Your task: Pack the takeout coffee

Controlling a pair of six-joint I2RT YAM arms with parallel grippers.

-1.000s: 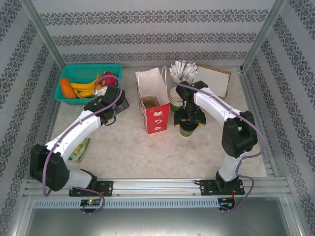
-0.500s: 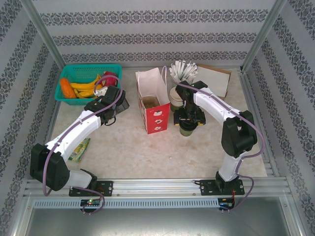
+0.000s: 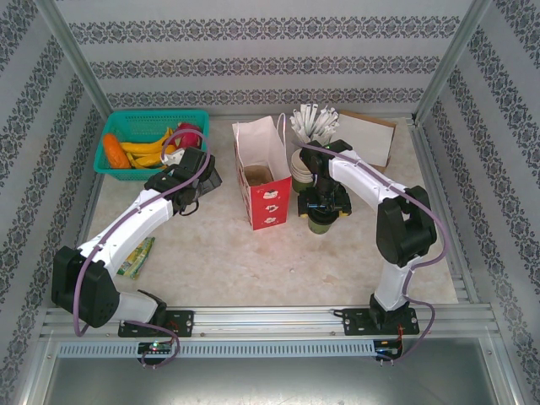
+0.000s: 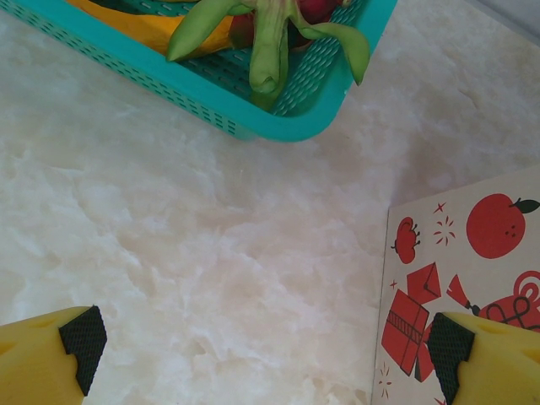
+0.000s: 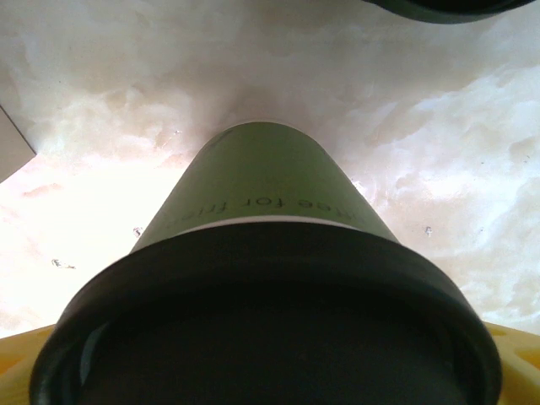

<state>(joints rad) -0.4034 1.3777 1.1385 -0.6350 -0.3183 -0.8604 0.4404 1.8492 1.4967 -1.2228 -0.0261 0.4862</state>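
Note:
The takeout coffee is a green paper cup with a black lid, standing on the table right of the red-and-white gift bag. My right gripper is over the cup and open, with a yellow finger on each side of the lid. The cup's green side reaches down to the marble. Whether the fingers touch it cannot be told. My left gripper is open over bare table, left of the gift bag, with nothing between its fingertips.
A teal basket of fruit stands at the back left. Stacked lidless cups, a white bundle and brown paper stand behind the coffee. A green packet lies near the left arm.
The right arm's elbow has shifted slightly left while its gripper stays over the cup. The left arm and the cup have not moved.

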